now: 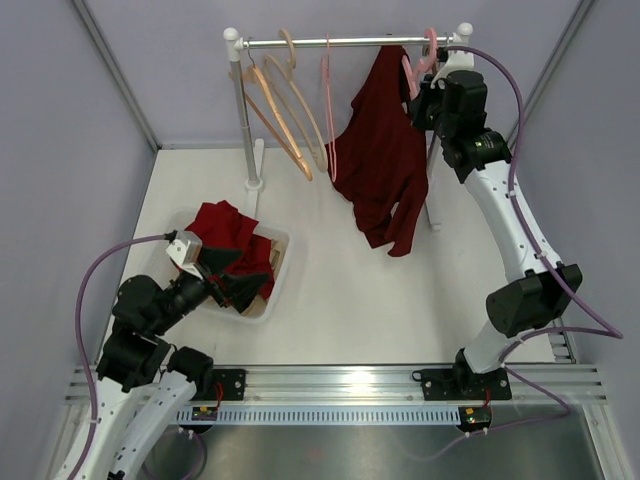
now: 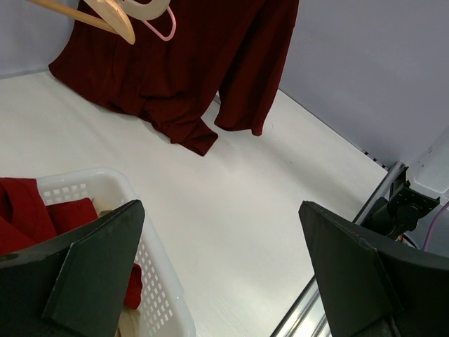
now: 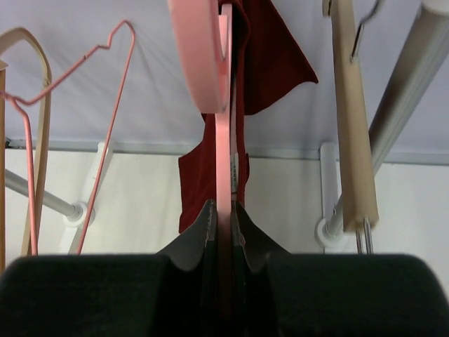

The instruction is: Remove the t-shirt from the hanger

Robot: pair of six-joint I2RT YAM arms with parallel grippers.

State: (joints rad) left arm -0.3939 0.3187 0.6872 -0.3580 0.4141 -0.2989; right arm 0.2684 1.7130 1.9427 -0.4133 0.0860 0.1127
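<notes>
white table (image 1: 350,300): carries rack (image 1: 340,42) at back, basket (image 1: 283,262) front left.
rack: rail across top, wooden hangers (image 1: 285,110) toward left end.
t-shirt (image 1: 380,150): dark red, draped off pink hanger (image 3: 223,140) at right end of rail, hem low near table.
basket: white, red clothes inside.
pink hanger: hooked on rail, pinched by right gripper (image 3: 223,210).
right gripper: fingers clamped tight on hanger's pink bar.
left gripper (image 2: 221,210): spread wide, holding nothing, over basket edge.

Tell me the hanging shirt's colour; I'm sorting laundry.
The shirt is dark red, clearest from the top view.
</notes>
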